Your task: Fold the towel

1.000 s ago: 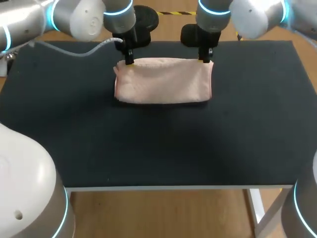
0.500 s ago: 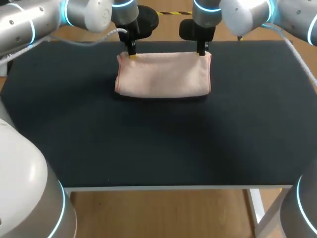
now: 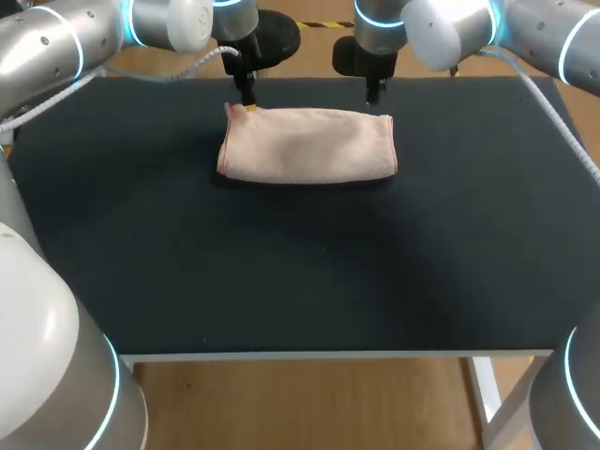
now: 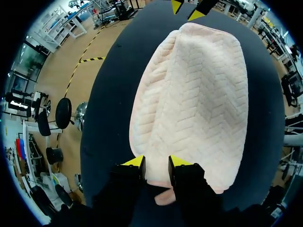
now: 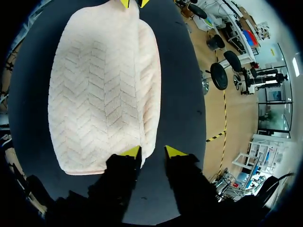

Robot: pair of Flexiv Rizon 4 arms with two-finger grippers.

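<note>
Since a second ago both my grippers have slid toward the table's (image 3: 281, 272) far edge, dragging the towel (image 3: 307, 145) a little that way, and my right gripper (image 3: 373, 97) has come off the far right corner it was holding. That corner now lies flat.

My left arm (image 3: 56, 47) comes in from the far left and my right arm (image 3: 525, 28) from the far right, each with its wrist turned straight down over the towel's far edge. The left gripper (image 3: 248, 103) sits at the far left corner. In its wrist view its fingers stand apart with the towel's corner lying in the gap under them – released, as far as I can see. The right gripper (seen from its own wrist) is also spread and holds nothing: dark table shows between its fingers, and the towel's edge lies just beside one tip.

The towel is pale pink – folded into a long band on the far half of the table.
</note>
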